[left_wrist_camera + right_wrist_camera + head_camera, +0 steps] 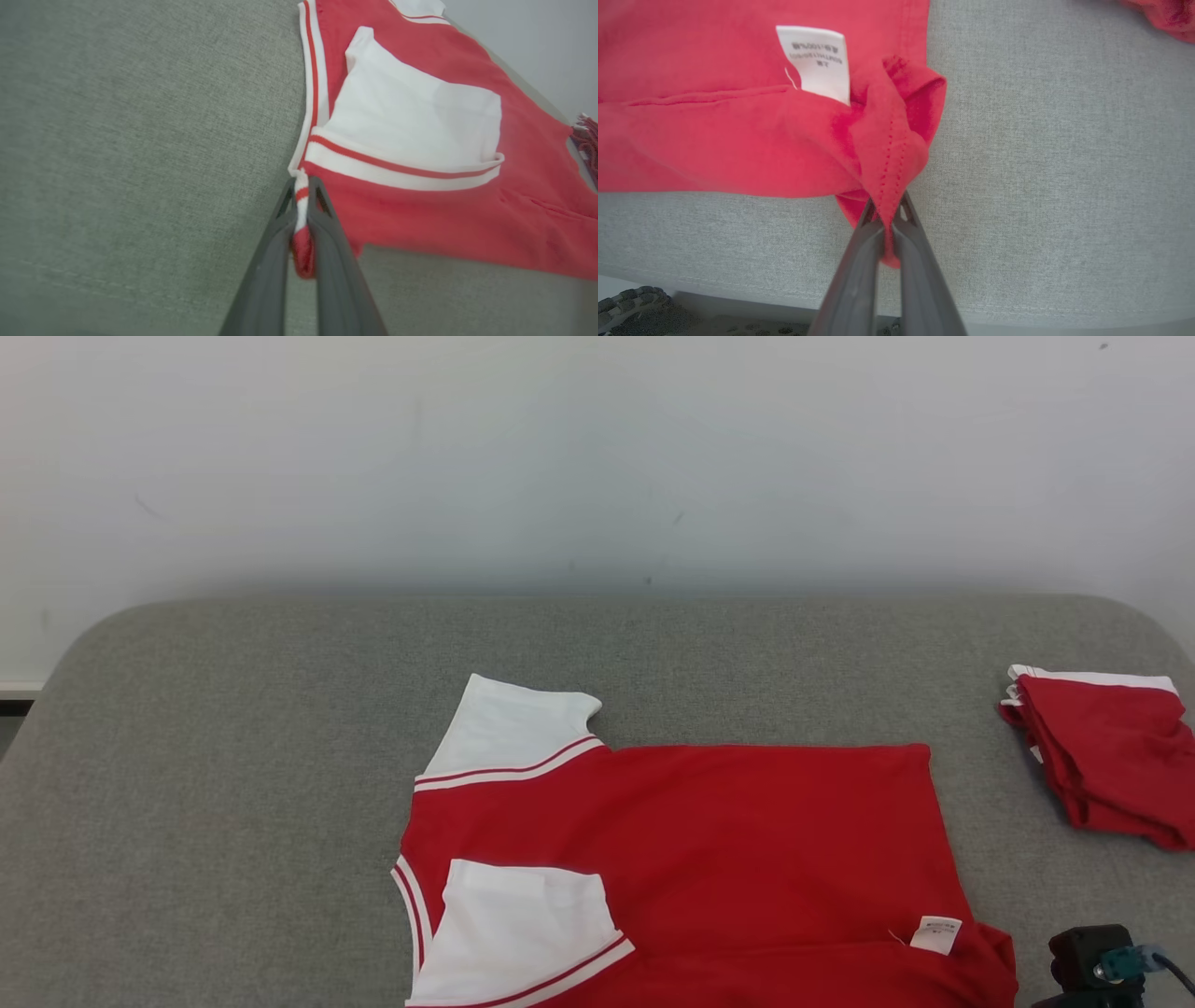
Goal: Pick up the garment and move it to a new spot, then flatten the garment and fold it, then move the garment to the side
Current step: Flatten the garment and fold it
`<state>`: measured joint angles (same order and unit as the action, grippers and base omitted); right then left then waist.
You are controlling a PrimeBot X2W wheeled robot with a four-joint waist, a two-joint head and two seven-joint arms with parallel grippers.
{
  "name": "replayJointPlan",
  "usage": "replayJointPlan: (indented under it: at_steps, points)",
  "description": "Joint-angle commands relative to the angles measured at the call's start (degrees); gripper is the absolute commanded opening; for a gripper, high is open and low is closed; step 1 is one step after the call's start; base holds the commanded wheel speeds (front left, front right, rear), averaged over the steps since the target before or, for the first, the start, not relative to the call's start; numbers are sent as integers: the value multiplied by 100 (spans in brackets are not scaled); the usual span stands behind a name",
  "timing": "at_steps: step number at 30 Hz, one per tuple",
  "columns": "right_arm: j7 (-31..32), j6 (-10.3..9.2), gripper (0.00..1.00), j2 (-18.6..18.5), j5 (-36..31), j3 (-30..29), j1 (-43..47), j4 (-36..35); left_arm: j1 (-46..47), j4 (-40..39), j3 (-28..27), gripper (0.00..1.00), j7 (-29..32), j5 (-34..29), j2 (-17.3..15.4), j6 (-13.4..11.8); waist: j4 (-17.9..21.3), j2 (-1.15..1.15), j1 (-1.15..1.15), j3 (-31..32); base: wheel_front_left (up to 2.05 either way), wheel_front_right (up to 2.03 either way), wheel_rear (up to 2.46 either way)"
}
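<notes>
On the grey woven-fabric padded surface (233,756), mid-frame toward the near edge, the red short-sleeved shirt with white sleeves and red-white striped trim (728,840) is lying spread sideways, neck end left, hem right. Left gripper (303,186): fingers are pinching the striped trim at the near-left shoulder corner, cloth bunched between them. Near white sleeve (518,924) is lying tucked in over the red body; far white sleeve (513,728) is sticking out flat. Right gripper (886,205): fingers are clamping the stitched hem corner at near-right, just beside the white care label (817,60). Stack of folded red-and-white garments (1111,756) is sitting at the far right, apart from the shirt.

Reading this as the lengthwise fold getting set up, both near corners in hand. To do it well: be letting both near corners go where they lie, then moving both grippers over to the far side of the shirt. Be watching that the tucked sleeve isn't sliding out and the right arm isn't dragging cloth toward the stack. Be releasing only once the edge is lying flat.
</notes>
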<state>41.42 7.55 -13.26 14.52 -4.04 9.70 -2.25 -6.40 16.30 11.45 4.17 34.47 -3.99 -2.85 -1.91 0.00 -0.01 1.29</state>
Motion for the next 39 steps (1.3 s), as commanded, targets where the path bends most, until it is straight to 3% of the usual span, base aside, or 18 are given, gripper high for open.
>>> replayJointPlan:
  at_steps: [1, 5, 6, 7, 8, 9, 14, 19, 23, 31, 36, 39]
  points:
    - [11, -15, 0, 18, -31, 16, 60, 43, -104, -127, 15, 0, 40, -107, -86, -73, -8, 0, 1, 5, 0, 0, 0]
    - [-92, -15, 0, -27, -180, 117, 37, 281, -287, -483, 31, 0, 104, -408, -314, -386, -11, 0, 1, 38, 0, 0, 0]
    - [-117, -15, 27, -35, -214, 137, 28, 326, -291, -494, 40, 0, 131, -437, -335, -418, -12, 0, 1, 43, 0, 0, 0]
    - [-154, -15, 45, -43, -242, 157, 25, 370, -275, -509, 47, 0, 102, -480, -359, -437, -13, 0, 1, 50, 0, 0, 0]
    - [-247, -15, 100, 9, -285, 77, 2, 427, -240, -486, 85, 88, 101, -531, -375, -469, -4, 0, 1, 64, 0, 0, 0]
    - [-279, -15, 100, 45, -275, 72, -4, 461, -218, -476, 81, 100, 76, -537, -364, -476, 1, 0, 1, 72, 0, 0, 0]
    - [-331, -15, 100, 94, -303, 78, -38, 563, -233, -388, 45, 100, 22, -595, -468, -558, 28, 0, 1, 117, 0, 0, 0]
    - [-615, -15, 100, 349, -486, -307, 34, 497, -267, -418, -131, 100, -253, -719, -590, -751, 17, 0, 1, 167, 0, 0, 0]
    - [-755, -15, 100, 484, -547, -570, 12, 316, 53, -491, -171, 100, -446, -820, -710, -720, -2, 0, 1, 128, 0, 0, 0]
    - [-629, -15, 100, 526, -727, -601, -899, -73, 1458, -317, -18, 100, -303, -880, -739, -444, 162, 0, 1, -403, 0, 0, 0]
    - [-678, -15, 100, 375, -730, -171, -1916, 148, 2807, 409, 225, 100, 59, -943, -816, -72, 431, 0, 1, -1046, 0, 0, 0]
    - [-774, -15, 100, 331, -686, 157, -2531, 435, 3633, 961, 317, 100, 194, -1028, -760, 2, 638, 0, 1, -1440, 0, 0, 0]
